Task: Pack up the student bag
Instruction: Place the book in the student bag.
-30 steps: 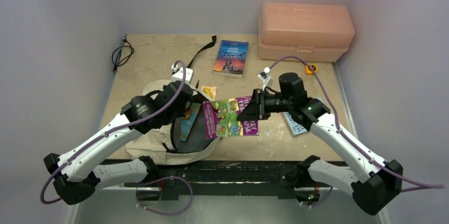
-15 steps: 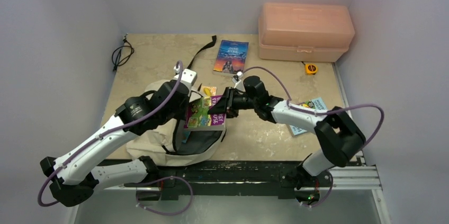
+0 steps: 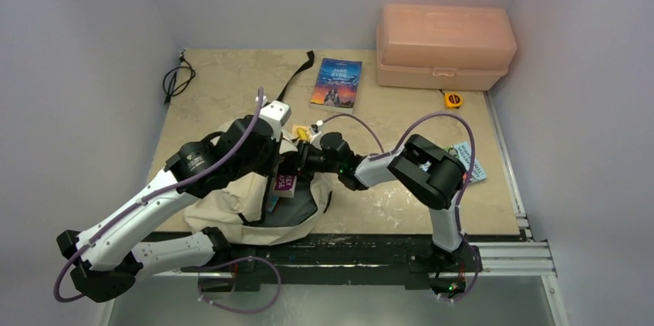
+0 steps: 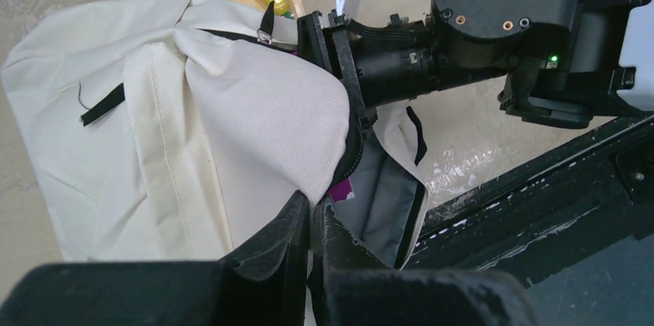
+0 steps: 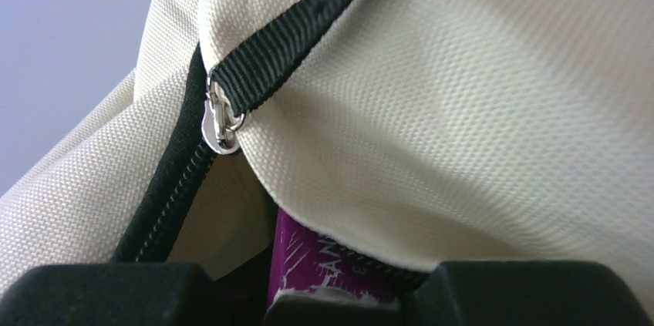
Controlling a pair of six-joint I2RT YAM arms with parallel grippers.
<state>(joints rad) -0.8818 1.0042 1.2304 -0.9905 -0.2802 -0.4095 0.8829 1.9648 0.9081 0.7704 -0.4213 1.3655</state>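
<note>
Since a second ago my right arm has swung in from 3 o'clock. Its elbow now folds high over the right side of the table [image 3: 224, 87], with the forearm pointing to 9 o'clock. The purple book [image 3: 284, 182] used to lie across the mouth of the bag [image 3: 224, 201]. Now it sits almost wholly inside, with only a corner showing.

My left arm has barely shifted. It rises from its base toward 1 o'clock, elbow bent, with the wrist over the top of the bag. My left gripper [image 4: 315, 209] is pinched tight on the edge of the cream flap, holding it up off the dark lining. The bag lies slumped at 7 o'clock on the table, by the near edge, its mouth facing 3 o'clock.

My right gripper [image 5: 339, 299] is pushed into that mouth just under the zip pull [image 5: 220, 127], and its jaws are closed on the book's purple edge. With that arm drawn in, a blue booklet [image 3: 470, 163] at 3 o'clock now shows more fully. The pink box [image 3: 445, 45] has not moved from 1 o'clock.
</note>
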